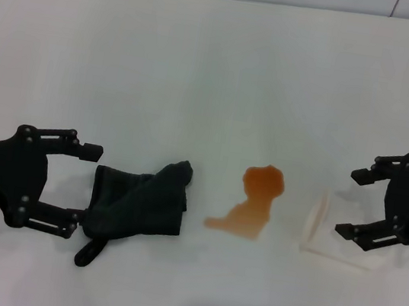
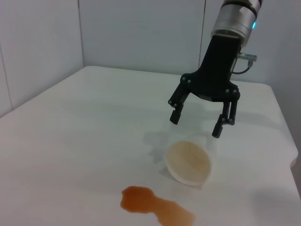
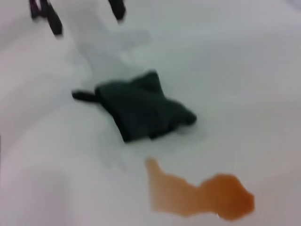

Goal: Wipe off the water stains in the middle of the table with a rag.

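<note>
Orange-brown puddle mid-table, dark rag to its left, tipped cup to its right

Orange-brown liquid, the water stains [image 1: 255, 203], lies as one puddle near the middle of the table [image 1: 218, 63]. Its long axis runs diagonally in the head view: a broad blob at the far-right end, a thinner tail trailing toward the near-left and pointing at the rag.

Going left to right in the head view: the left gripper [image 1: 80, 188] comes in low from the left edge, its two fingers spread wide and holding nothing. Its fingertips reach the left edge of the rag [image 1: 139, 205], though contact cannot be judged. One rag, dark and crumpled, lies flat with a strap-like end sticking out toward the near side and a folded corner nearest the stain; a strip of bare table separates rag and puddle.

Right of the puddle lies one white cup [image 1: 331, 233], tipped on its side, its open mouth facing the stain, close beside it but apart. The right gripper [image 1: 356, 203] hovers over the cup's far end, fingers parted, grasping nothing; the left wrist view shows it above the cup [image 2: 190, 162].

Wide bare white surface stretches behind everything to the table's far edge against the wall, and a narrower band in front.
</note>
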You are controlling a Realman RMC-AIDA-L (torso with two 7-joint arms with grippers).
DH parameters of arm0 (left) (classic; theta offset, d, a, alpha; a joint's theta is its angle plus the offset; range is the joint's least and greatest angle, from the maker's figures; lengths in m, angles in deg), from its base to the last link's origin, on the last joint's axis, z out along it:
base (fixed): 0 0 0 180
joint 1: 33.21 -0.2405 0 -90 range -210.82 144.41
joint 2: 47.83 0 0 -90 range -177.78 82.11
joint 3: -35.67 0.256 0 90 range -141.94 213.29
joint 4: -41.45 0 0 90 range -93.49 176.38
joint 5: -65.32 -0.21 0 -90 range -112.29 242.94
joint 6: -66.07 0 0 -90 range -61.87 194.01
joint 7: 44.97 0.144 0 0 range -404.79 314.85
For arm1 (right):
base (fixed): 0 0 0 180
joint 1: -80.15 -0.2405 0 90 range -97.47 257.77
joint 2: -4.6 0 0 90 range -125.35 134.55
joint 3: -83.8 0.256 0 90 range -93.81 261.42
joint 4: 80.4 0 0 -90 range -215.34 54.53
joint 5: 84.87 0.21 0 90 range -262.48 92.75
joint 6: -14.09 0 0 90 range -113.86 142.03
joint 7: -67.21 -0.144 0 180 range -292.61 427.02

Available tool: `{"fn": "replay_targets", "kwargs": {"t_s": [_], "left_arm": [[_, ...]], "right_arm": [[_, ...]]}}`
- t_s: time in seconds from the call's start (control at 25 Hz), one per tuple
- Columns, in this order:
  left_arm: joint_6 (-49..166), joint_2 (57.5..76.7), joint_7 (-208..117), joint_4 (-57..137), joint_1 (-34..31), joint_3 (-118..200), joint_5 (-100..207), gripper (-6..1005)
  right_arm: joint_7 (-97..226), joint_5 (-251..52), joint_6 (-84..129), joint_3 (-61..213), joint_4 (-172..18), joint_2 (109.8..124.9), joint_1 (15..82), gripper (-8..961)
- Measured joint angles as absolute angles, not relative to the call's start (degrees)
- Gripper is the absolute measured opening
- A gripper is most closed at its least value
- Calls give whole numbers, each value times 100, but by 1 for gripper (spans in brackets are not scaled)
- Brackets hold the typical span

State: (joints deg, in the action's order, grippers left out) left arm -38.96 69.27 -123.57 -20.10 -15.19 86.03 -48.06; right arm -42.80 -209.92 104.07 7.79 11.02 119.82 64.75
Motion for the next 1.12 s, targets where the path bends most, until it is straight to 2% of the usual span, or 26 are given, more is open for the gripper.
{"fn": "replay_targets", "kwargs": {"t_s": [0.52,1.12], "left_arm": [[-3896,6924,-12339,-2000,-1510,8603,-4829,890],[-3891,6923,-12336,-2008,-1501,8603,-4876,889]], "right_arm": [[-5628,-22282,11140,298,1789,11990,5876,816],[-6085,-22735,11116,-175,1765,12000,5774,808]]}}
